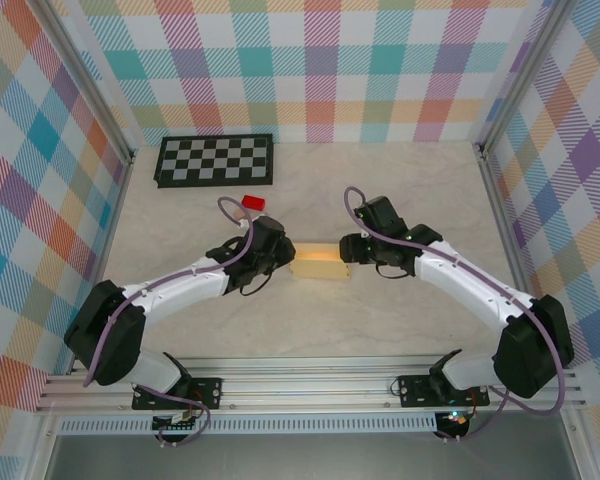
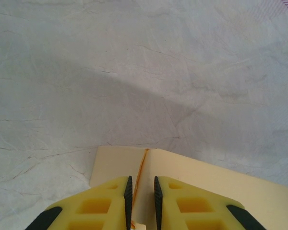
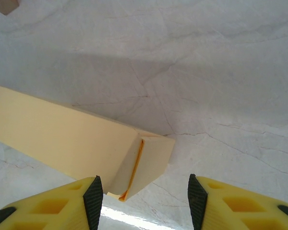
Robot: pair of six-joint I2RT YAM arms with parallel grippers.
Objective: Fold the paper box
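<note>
The paper box point(image 1: 320, 264) lies as a pale yellow shallow rectangle at the middle of the table, between both arms. My left gripper point(image 1: 285, 255) is at its left end. In the left wrist view the jaws point(image 2: 141, 191) stand narrow, open around a thin orange-edged wall of the box point(image 2: 230, 179). My right gripper point(image 1: 348, 252) is at the box's right end. In the right wrist view its jaws point(image 3: 145, 196) stand half open, and the folded end of the box point(image 3: 62, 139) lies just ahead of them, closer to the left finger and apart from both pads.
A black-and-white checkerboard point(image 1: 215, 160) lies at the back left, against the wall. A small red block point(image 1: 253, 203) sits between it and my left arm. A tiny tan cube point(image 3: 4, 5) shows at the top left corner of the right wrist view. Plaid walls enclose the table.
</note>
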